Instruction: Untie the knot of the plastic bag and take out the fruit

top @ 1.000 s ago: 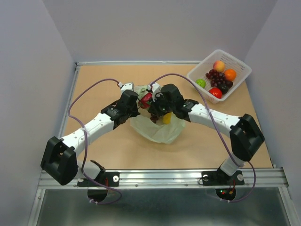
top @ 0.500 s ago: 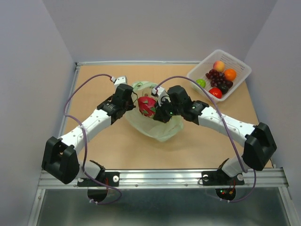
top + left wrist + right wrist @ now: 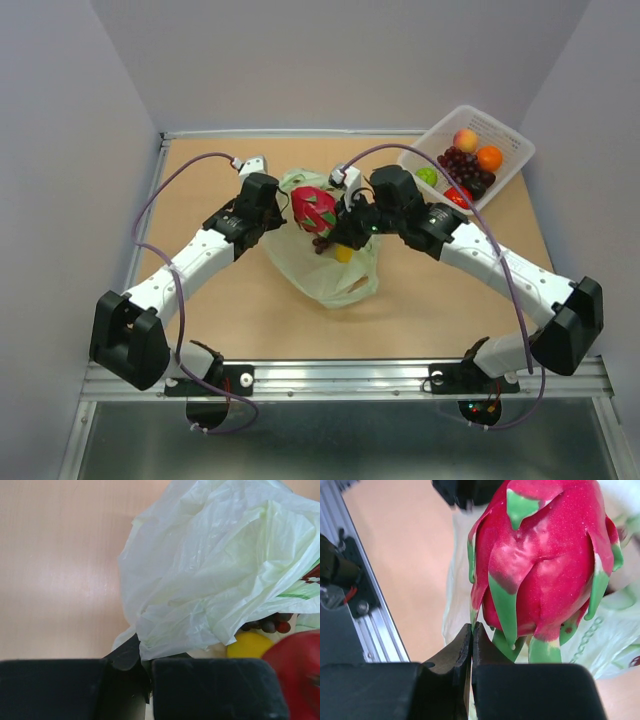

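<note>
You had the right gripper (image 3: 471,632) pinching the dragon fruit (image 3: 540,565) by a scale. Meanwhile your left gripper (image 3: 149,661) clamped the plastic bag (image 3: 210,570).

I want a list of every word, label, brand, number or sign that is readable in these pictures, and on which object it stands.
No text is readable in any view.
plastic bag, left wrist view: green and red print at the picture's edge, cut off and blurred, unreadable.
plastic bag, right wrist view: green chain-like print, no letters legible.
dragon fruit: no sticker shows.
</note>
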You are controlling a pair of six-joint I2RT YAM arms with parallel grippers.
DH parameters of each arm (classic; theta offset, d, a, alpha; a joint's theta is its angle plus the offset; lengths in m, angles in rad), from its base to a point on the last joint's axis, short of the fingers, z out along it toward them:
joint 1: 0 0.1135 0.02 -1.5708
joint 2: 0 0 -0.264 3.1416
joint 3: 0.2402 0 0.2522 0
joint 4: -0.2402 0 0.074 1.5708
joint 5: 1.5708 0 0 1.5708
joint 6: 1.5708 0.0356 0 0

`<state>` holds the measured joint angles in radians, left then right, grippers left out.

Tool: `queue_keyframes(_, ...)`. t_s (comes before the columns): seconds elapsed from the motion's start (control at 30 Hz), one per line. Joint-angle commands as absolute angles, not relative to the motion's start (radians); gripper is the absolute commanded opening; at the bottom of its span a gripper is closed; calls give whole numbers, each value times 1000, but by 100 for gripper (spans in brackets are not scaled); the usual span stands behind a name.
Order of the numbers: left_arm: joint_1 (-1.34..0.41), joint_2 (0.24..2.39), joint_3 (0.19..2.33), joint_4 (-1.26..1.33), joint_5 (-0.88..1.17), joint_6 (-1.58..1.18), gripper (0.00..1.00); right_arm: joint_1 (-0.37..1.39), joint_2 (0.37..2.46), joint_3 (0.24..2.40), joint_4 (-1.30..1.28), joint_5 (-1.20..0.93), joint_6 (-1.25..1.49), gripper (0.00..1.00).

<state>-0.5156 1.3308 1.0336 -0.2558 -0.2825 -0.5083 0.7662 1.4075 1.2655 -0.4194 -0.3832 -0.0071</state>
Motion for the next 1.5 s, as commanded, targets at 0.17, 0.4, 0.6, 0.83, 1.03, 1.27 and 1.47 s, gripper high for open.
queue_keyframes(0.17, -517, 1286, 999, -282, -310, -522, 8, 664, 1302, 1460, -334, -290, -23, 0)
queue_keyframes(0.4, -517, 1262, 966, -276, -296, -529, 8, 438, 1318, 1490, -313, -124, -18, 0)
queue_keyframes(0.6, -517, 1244, 951, -279, -253, -534, 8, 214, 1434, 1500, -262, -101, 26, 0)
queue_keyframes(0.83, -518, 1197, 928, -294, -241, -529, 8, 28, 1632, 1508, -138, -135, 104, 0)
queue_keyframes(1.03, -520, 1167, 911, -304, -222, -538, 8, -40, 1779, 1548, -130, -181, 130, 0)
queue_keyframes(1.27, -520, 1170, 919, -311, -212, -535, 8, -41, 1784, 1511, -133, -249, 155, 73)
queue_keyframes(1.47, -520, 1181, 936, -311, -198, -525, 8, -14, 1640, 1497, -152, -253, 137, 95)
